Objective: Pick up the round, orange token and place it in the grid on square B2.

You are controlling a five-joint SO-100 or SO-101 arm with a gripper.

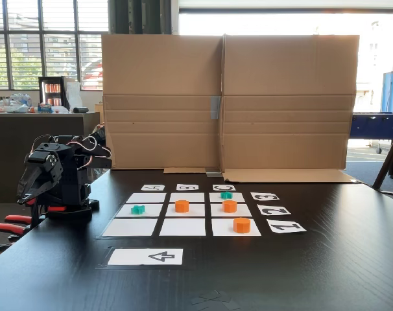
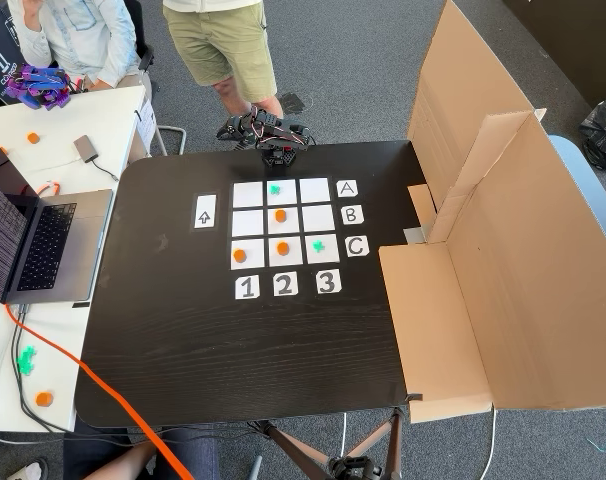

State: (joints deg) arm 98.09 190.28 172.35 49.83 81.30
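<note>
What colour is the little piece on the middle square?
Bright orange token, clearest in the front fixed view.

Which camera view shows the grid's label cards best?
A fixed view from above shows the label cards best: A, B, C and 1, 2, 3 read clearly. In the low fixed view they look foreshortened and turned around.

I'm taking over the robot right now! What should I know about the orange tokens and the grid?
Gripper: arm folded at the table edge, clear of the grid; I cannot tell if it is open or shut.
Things: one orange token sits on square B2. Two other orange tokens sit on C1 and C2.
Done: B2 looks filled.
Left: probably nothing.
</note>
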